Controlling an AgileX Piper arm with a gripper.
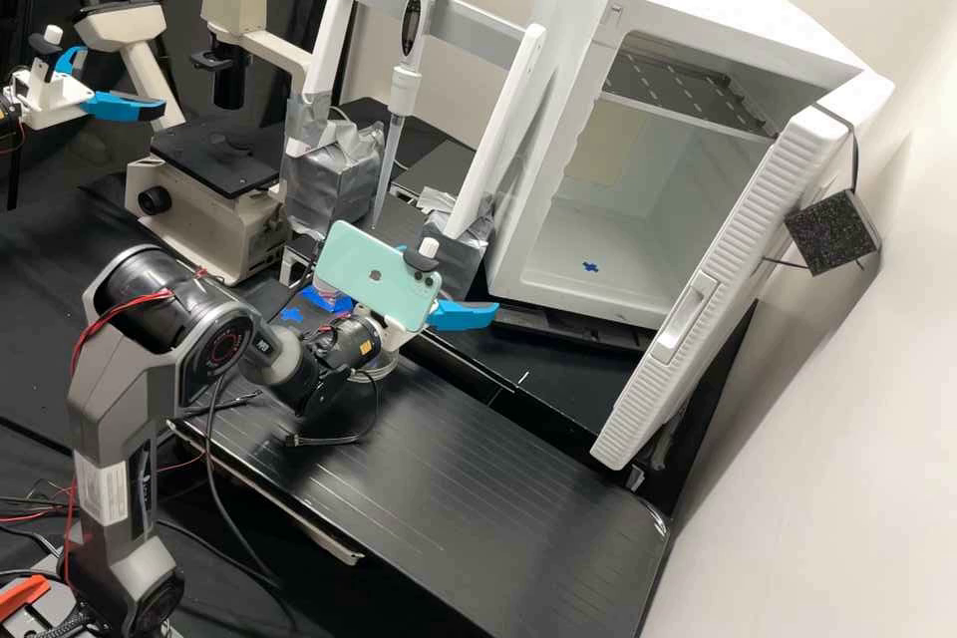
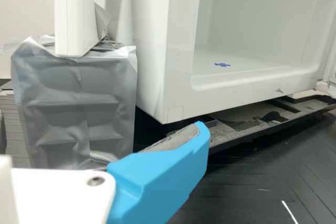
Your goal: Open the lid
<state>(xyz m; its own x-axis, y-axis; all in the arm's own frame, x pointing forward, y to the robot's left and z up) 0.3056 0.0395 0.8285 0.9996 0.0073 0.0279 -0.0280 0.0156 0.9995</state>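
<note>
In the high view my gripper (image 1: 451, 279) hangs over the back part of the black bench, level with the foot of the white cabinet. Its blue fingers stand apart, one largely hidden behind the mounted phone. The wrist view has one blue finger of my gripper (image 2: 160, 179), with a grey pad and nothing against it. Just below the gripper in the high view, a clear round container (image 1: 375, 369) is partly covered by the wrist. Whether a lid lies on it I cannot tell.
A white cabinet (image 1: 698, 15) stands with its door (image 1: 728, 269) wide open. A pipette (image 1: 404, 90) hangs on a white frame beside a microscope (image 1: 214, 164). Silver-taped blocks (image 1: 334, 174) hold the frame's feet. Another arm's gripper (image 1: 125, 78) is at the left.
</note>
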